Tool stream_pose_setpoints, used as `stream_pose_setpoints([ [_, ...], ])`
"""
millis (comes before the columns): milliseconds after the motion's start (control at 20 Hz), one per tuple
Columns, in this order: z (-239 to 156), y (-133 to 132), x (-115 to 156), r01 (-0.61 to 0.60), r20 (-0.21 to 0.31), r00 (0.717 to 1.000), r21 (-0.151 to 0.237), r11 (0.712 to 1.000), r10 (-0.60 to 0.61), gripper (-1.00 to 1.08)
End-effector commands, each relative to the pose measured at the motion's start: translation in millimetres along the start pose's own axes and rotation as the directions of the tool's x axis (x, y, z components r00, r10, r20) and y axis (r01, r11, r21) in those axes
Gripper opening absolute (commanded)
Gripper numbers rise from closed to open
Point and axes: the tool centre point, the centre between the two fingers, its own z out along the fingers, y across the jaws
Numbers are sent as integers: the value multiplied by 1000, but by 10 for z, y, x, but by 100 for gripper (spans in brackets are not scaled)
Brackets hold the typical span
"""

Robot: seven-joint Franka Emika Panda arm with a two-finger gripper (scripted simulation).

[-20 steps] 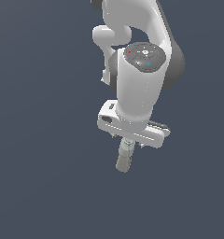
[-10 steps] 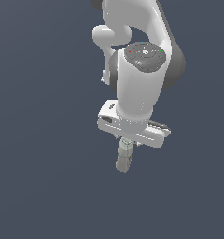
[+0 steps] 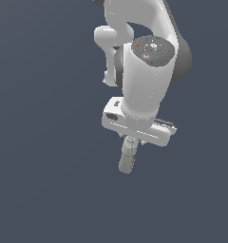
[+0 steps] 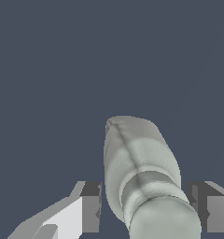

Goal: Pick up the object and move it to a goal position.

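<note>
Hanging cap-up between the jaws, which grip it, the bottle (image 3: pixel 127 158) (image 4: pixel 141 175) has plain dark surface all round.

Over the last second you have shifted the arm (image 3: pixel 147 80) only slightly: its round wrist cap sits a touch higher and further toward the exterior view's right. The bottle (image 3: pixel 128 154) under the gripper (image 3: pixel 135 140) has edged that way too.
</note>
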Motion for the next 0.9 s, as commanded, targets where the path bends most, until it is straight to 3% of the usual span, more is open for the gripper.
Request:
stream_pose_setpoints([
  [0,-212,-53,-53,1,-14,1000,7,1000,-1,-100],
  [850,-1719,-500,-916,1,-14,1000,6,1000,-1,-100],
])
